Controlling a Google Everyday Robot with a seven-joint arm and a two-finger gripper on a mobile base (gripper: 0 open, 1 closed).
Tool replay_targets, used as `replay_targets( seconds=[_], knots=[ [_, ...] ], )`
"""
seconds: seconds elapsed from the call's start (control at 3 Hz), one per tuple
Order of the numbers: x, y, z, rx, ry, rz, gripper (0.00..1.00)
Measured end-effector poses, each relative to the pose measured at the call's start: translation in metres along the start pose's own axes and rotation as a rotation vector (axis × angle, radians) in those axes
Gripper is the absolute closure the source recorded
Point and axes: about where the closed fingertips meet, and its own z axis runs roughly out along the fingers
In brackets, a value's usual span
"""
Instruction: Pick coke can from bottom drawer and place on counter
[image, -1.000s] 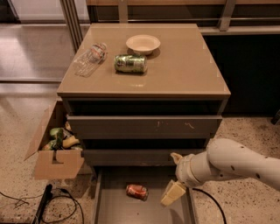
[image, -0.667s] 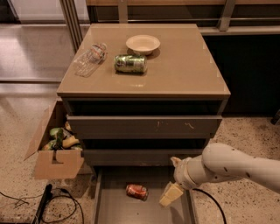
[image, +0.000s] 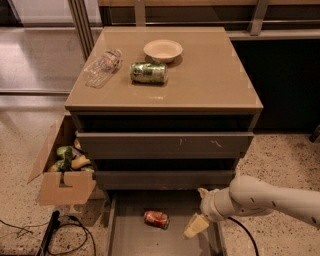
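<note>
The coke can (image: 156, 218) lies on its side on the floor of the open bottom drawer (image: 131, 239), near the drawer's middle. My gripper (image: 199, 210) is at the drawer's right side, a little to the right of the can and apart from it. Its fingers (image: 196, 226) are spread and hold nothing. The white arm reaches in from the right. The tan counter (image: 205, 75) tops the cabinet above.
On the counter lie a green can (image: 148, 72) on its side, a white bowl (image: 163, 50) and a crushed clear plastic bottle (image: 103, 66). An open cardboard box (image: 62, 172) of items stands left of the cabinet. Cables (image: 65, 235) lie on the floor.
My arm has shifted slightly left and down beside the drawer. The can has not moved.
</note>
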Motion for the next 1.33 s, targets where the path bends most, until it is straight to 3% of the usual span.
replay_targets(
  seconds=[0.67, 1.0, 1.33],
  knots=[
    [0.0, -0.01, 0.066, -0.074, -0.024, -0.07, 0.0],
    [0.0, -0.01, 0.066, -0.073, -0.024, -0.069, 0.0],
    [-0.007, -0.01, 0.086, -0.089, -0.075, -0.055, 0.0]
  ],
)
